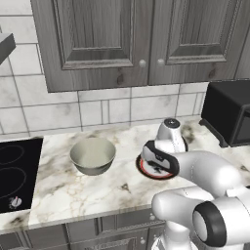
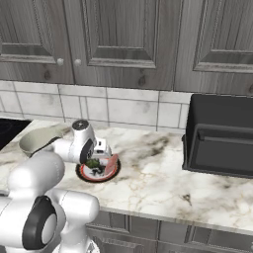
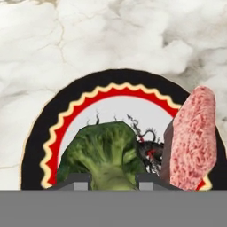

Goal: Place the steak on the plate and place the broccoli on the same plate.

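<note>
Two items I see: broccoli [image 3: 105, 153], steak [image 3: 193, 139]
End effector [image 3: 113, 181]: clamped on broccoli
Plate [image 3: 71, 95]: beneath end effector
Steak: beside it, on plate

The white jointed arm reaches toward twelve o'clock, wrist bent down; its two-finger gripper [image 3: 113, 179] seems clamped on the bumpy green broccoli floret [image 3: 104, 153].

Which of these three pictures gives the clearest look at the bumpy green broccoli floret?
The hand view: the bumpy green broccoli floret sits large and close, between the gripper's fingertips, over the round red-and-black-rimmed plate. In the right base view it is a small dark green patch under the hand. In the left base view the arm covers it.
</note>
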{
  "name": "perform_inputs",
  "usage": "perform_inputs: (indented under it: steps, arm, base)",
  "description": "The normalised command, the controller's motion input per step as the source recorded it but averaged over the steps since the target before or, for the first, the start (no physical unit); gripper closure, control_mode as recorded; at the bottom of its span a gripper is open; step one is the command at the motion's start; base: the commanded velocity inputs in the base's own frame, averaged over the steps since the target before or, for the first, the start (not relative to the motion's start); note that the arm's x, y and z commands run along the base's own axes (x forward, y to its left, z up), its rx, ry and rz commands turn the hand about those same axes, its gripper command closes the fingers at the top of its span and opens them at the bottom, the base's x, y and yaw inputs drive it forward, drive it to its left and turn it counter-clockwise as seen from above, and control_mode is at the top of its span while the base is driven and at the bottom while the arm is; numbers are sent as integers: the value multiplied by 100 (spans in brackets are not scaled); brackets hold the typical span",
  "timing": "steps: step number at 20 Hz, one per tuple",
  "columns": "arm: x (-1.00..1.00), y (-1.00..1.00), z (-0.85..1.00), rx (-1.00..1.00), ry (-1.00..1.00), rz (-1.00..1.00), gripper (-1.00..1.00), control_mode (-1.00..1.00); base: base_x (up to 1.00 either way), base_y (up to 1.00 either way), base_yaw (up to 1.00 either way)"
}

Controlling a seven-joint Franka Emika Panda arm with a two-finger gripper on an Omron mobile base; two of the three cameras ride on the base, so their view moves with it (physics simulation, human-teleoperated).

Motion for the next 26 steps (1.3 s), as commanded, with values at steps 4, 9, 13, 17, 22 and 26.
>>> perform_inputs:
  steps: [4, 9, 13, 17, 22, 26]
  arm:
    - [10, 0, -17, 0, 0, 0, 100, -100]
    - [11, 0, -5, 0, 0, 0, 100, -100]
    - [11, 0, 0, 0, 0, 0, 100, -100]
    - [8, 0, 0, 0, 0, 0, -100, -100]
    - [0, 0, 0, 0, 0, 0, -100, -100]
    - [0, 0, 0, 0, 0, 0, -100, -100]
  base:
    - [0, 0, 0]
    - [0, 0, 0]
    - [0, 0, 0]
    - [0, 0, 0]
    - [0, 0, 0]
    - [0, 0, 0]
